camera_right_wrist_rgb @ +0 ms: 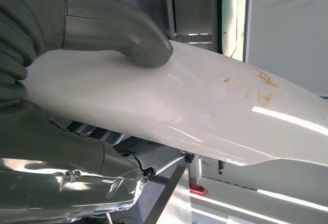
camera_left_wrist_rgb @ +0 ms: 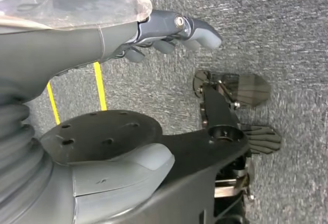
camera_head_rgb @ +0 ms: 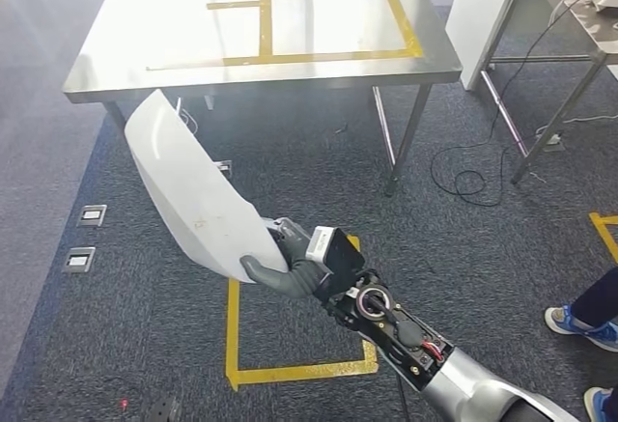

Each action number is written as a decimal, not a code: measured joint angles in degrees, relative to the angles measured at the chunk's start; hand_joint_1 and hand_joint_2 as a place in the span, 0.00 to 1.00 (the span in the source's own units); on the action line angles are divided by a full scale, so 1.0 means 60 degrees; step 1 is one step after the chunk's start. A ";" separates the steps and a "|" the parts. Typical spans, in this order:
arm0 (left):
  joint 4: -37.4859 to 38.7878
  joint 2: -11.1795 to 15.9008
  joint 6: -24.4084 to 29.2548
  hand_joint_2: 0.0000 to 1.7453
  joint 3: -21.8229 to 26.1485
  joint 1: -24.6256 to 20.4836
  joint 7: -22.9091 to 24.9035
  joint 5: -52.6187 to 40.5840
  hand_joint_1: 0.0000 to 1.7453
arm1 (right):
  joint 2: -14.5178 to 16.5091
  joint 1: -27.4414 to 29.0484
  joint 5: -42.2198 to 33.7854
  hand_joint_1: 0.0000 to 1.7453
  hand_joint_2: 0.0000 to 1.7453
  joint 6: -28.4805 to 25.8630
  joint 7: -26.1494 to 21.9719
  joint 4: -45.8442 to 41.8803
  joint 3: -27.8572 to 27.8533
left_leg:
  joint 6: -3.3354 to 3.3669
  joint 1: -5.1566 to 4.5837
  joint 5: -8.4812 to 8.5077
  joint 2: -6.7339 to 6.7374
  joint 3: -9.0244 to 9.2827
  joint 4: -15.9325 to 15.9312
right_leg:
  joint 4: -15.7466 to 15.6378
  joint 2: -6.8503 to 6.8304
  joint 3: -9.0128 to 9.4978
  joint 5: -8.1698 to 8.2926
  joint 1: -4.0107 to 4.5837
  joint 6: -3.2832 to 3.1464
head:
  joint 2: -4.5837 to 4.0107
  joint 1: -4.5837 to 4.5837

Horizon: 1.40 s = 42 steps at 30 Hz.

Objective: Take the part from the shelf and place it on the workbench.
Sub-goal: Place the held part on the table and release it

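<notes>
The right hand (camera_head_rgb: 288,263) grips the white curved part (camera_head_rgb: 191,190) by its lower end, thumb pressed on its face, above the carpet. The steel workbench (camera_head_rgb: 109,50) stands ahead. The left hand (camera_left_wrist_rgb: 170,32) holds nothing, fingers loosely extended.

the head view looks forward and down from high on the body, taking in the grey carpet floor (camera_head_rgb: 452,239) and the far steel tabletop with yellow tape lines (camera_head_rgb: 182,26). the left wrist view sits close behind its robot hand (camera_left_wrist_rgb: 170,32), facing the same carpet. the right wrist view looks, very near, along the curved glossy white plastic part (camera_right_wrist_rgb: 185,103), shared with the head view.
</notes>
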 joint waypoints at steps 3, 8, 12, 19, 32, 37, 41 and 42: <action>0.0000 -0.0012 -0.0005 1.00 -0.0006 0.0015 -0.0013 -0.0004 0.00 | 0.0000 -0.0001 0.0000 1.00 1.00 -0.0024 -0.0007 0.0034 -0.0011 | 0.0036 -0.0015 0.0145 -0.0008 0.0025 -0.0031 | 0.0000 -0.0008 -0.0003 -0.0099 0.0012 -0.0069 | -0.0001 0.0002; 0.0000 -0.0033 -0.0045 1.00 -0.0051 0.0000 -0.0047 -0.0056 0.00 | -0.0004 0.0001 0.0000 1.00 1.00 -0.0104 -0.0021 0.0078 -0.0034 | 0.0158 -0.0107 0.0142 -0.0014 0.0014 -0.0003 | -0.0071 -0.0017 0.0035 -0.0003 -0.0076 0.0128 | -0.0001 0.0002; 0.0000 -0.0065 -0.0088 1.00 -0.0085 -0.0030 -0.0015 -0.0044 0.00 | -0.0014 0.0010 0.0005 1.00 1.00 -0.0163 -0.0004 0.0105 -0.0047 | 0.0258 -0.0163 0.0111 -0.0014 0.0010 0.0021 | -0.0088 -0.0011 0.0046 -0.0007 -0.0157 0.0251 | -0.0001 0.0001; 0.0000 -0.0104 -0.0118 1.00 -0.0133 -0.0056 -0.0007 0.0014 0.00 | -0.0015 0.0016 0.0029 1.00 1.00 -0.0228 0.0035 0.0102 -0.0097 | 0.0514 -0.0110 0.0011 0.0022 0.0213 -0.0141 | 0.1122 -0.0127 -0.0481 -0.0520 -0.0157 0.0460 | -0.0001 0.0006; -0.0004 -0.0118 0.0136 1.00 -0.0142 0.0057 0.0069 0.0384 0.00 | -0.0064 0.0180 -0.0015 1.00 1.00 0.0016 0.0052 0.0159 -0.0111 | 0.0096 -0.0098 -0.0420 0.0071 0.1097 0.0201 | -0.0203 -0.0225 0.0314 -0.0225 -0.0087 -0.0003 | 0.0001 0.0047; -0.0003 -0.0102 0.0251 1.00 -0.0157 0.0017 0.0010 0.0390 0.00 | -0.0078 0.0133 -0.0036 1.00 1.00 -0.0149 0.0024 0.0180 -0.0103 | -0.0206 0.0000 -0.1190 0.0059 -0.0962 0.2659 | -0.0429 -0.0186 0.1114 -0.0613 -0.0213 -0.0066 | 0.0001 -0.0005; 0.0000 -0.0011 0.0265 1.00 -0.0233 0.0018 0.0060 0.0289 0.00 | -0.0128 0.0245 -0.0036 1.00 1.00 -0.0502 0.0149 0.0064 -0.0133 | -0.0201 0.0068 -0.0418 0.0072 -0.1320 0.1080 | -0.0437 -0.0091 0.1717 -0.1158 -0.0268 0.0050 | 0.0000 -0.0018; 0.0000 0.0011 0.0284 1.00 -0.0244 0.0013 0.0081 0.0286 0.00 | -0.0150 0.0273 -0.0036 1.00 1.00 -0.0537 0.0179 0.0032 -0.0142 | -0.0175 0.0068 0.0305 0.0082 -0.1304 0.0472 | -0.0394 -0.0070 0.1832 -0.1308 -0.0255 0.0099 | 0.0000 -0.0015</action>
